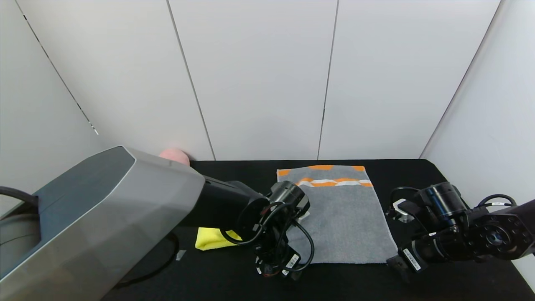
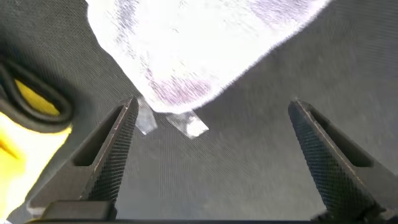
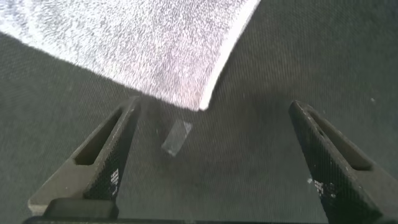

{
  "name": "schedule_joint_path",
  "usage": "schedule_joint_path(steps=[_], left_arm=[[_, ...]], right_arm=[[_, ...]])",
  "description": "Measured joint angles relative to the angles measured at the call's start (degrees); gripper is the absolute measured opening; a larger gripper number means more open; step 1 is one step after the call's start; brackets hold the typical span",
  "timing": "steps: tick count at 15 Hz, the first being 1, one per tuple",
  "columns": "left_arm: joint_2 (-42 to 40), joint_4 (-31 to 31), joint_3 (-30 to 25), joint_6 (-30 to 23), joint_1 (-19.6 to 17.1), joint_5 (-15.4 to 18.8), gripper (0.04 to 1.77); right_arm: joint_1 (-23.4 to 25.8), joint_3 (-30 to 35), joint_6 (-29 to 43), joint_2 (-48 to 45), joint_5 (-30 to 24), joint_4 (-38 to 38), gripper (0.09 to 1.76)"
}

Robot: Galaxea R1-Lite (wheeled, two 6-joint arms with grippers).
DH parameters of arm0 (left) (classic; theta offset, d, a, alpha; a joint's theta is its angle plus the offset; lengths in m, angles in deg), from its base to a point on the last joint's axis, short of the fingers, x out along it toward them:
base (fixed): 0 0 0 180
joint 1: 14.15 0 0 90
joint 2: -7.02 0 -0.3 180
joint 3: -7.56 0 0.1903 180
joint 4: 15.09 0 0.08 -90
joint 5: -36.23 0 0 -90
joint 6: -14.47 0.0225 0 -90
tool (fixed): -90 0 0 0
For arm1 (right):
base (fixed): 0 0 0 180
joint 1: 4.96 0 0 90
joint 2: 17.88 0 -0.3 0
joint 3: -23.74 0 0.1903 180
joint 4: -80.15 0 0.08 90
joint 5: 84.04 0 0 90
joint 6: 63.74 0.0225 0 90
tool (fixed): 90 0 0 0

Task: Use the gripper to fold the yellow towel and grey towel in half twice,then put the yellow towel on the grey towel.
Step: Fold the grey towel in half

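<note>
Closest to the head camera, the grey shell of the left arm (image 1: pixel 96 217) is filling the lower left of the view. At its end the left gripper (image 1: pixel 273 261) is being held low over the black worktop (image 1: pixel 209 276), by the near left corner of the grey towel (image 1: pixel 342 213). Its jaws are being held wide apart with nothing between them, and in the left wrist view that corner (image 2: pixel 180 93) is being seen just ahead of the gap.

On the other side the right gripper (image 1: pixel 401 267) is being held at the near right corner, its jaws equally wide and empty, with the corner (image 3: pixel 205 93) just ahead of them. Each arm is thus being kept nearest its own corner.

From the middle of the worktop, the grey towel is being seen spread flat with its long axis running from 6 to 12 o'clock, the orange and white stripes at the far end. The yellow towel (image 1: pixel 213 240) is lying bunched at about 8 o'clock, partly hidden under the left arm.

Small tape marks (image 3: pixel 176 137) are showing on the worktop near both corners. A pink object (image 1: pixel 175 155) is resting at 10 o'clock by the wall, well apart. Judging by this, the path from the near corners to the striped end is not being blocked.
</note>
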Motion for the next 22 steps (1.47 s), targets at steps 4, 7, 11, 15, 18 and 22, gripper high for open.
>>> schedule_joint_path(steps=[4, 7, 11, 15, 18, 22], left_arm=[[1.1, -0.09, 1.3, 0.55, -0.27, -0.74, 1.71], [1.27, -0.07, 1.68, 1.76, -0.29, -0.96, 1.72], [1.73, -0.13, 1.74, 3.36, -0.3, -1.1, 1.72], [2.61, -0.18, 2.43, 3.39, -0.29, -1.1, 1.72], [3.41, -0.18, 3.12, 3.32, -0.3, -1.26, 1.72], [4.3, -0.13, 3.64, 3.19, -0.4, -2.49, 1.26]], right_arm=[[-0.8, -0.46, -1.02, 1.37, -0.13, -0.09, 1.71], [-1.91, -0.44, -1.1, 1.65, -0.16, -0.09, 1.71], [-3.06, -0.51, -1.05, 2.01, -0.22, -0.05, 1.71], [-3.18, -1.12, -0.94, 3.17, -0.22, 0.16, 1.71], [-3.18, -1.62, -0.85, 3.88, -0.27, 0.17, 1.71], [-3.18, -2.17, -0.72, 4.79, -0.32, 0.22, 1.26]])
